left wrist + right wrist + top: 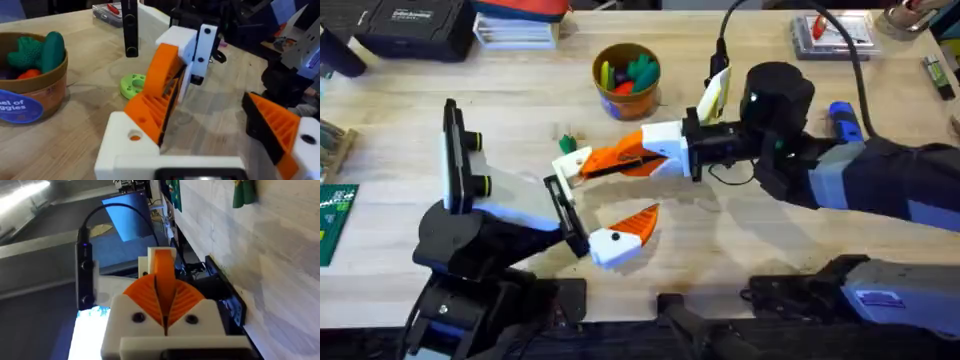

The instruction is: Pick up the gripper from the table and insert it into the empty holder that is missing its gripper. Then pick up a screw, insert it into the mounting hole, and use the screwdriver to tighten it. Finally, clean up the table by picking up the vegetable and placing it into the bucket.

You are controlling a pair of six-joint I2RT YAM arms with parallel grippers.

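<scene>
right pincer [598,164], left of centre frame in the overhead, is clamped shut on the gripper finger [162,262]; its ribbed pads meet along a dark seam with the orange wedge poking out past them. left pincer [618,195] is spread wide: one orange finger is fitted lower centre, and the holder [570,165] is offered up at the other side.

step in hand is judged to be seating the finger into the holder. the wedge should be kept in line with the mount's slot and pushed straight, not levered. the left arm is best held rigid as the fixture. the mounting hole [135,135] already shows orange behind it, so seating looks close. release should wait until it is flush.

materials: finger is ribbed orange printed plastic, tapering, slightly slippery. holder is hard white angular plastic. table [520,110] is pale wood grain.

screwdriver [843,120], chunky blue, lies centre right behind the arm. vegetable [567,140] lies just above the holder. bucket [627,80], round with yellow rim, sits upper centre.
</scene>
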